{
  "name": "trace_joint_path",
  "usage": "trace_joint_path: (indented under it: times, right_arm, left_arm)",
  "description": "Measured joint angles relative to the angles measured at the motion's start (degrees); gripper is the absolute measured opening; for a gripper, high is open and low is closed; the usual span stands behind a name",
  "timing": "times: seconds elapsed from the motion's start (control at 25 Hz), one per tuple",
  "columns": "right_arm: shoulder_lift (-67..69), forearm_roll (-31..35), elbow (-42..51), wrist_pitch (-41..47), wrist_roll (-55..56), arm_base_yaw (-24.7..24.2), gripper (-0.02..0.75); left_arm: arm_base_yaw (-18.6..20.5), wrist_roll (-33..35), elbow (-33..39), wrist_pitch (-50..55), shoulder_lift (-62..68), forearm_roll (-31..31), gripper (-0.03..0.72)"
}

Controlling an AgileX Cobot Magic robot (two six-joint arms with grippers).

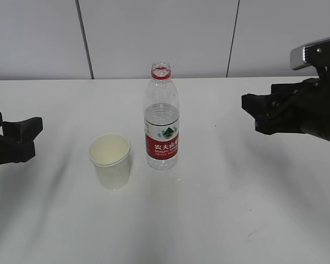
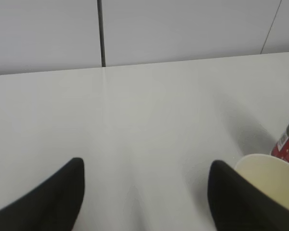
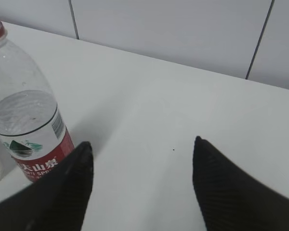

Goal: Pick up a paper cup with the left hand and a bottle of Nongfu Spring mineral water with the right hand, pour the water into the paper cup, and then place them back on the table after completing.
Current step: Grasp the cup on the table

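- While both stand upright on the white surface [image 1: 220, 220], the paper cup [image 1: 111, 161] sits just left of the capless bottle [image 1: 161, 118].
- Left pincer [image 1: 21, 137] and right pincer [image 1: 261, 113] gape, empty, well apart from them.

Bare table [image 1: 236, 209] lies between the left hand [image 1: 22, 135] and the paper cup [image 1: 111, 160]. The bottle [image 1: 161, 124] stands just beside the cup, narrowing passage there; open tabletop separates it from the right hand [image 1: 258, 113].
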Motion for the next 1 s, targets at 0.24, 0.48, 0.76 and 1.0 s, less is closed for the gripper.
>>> trace_joint_path:
  times: [0.24, 0.48, 0.76, 1.0]
  right_arm:
    - [1.1, 0.0, 0.0, -1.5, -2.0, 0.0, 0.482]
    - [1.5, 0.0, 0.0, -1.6, -4.1, 0.0, 0.482]
    - [3.0, 0.0, 0.0, -2.5, -5.2, 0.0, 0.482]
    - [8.7, 0.0, 0.0, -8.0, -5.3, 0.0, 0.482]
  left_arm:
    - [0.0, 0.0, 0.0, 0.0, 0.0, 0.0, 0.489]
    - [0.0, 0.0, 0.0, 0.0, 0.0, 0.0, 0.489]
    - [0.0, 0.0, 0.0, -0.6, 0.1, 0.4, 0.489]
    - [0.0, 0.0, 0.1, -3.2, 1.1, 1.7, 0.505]
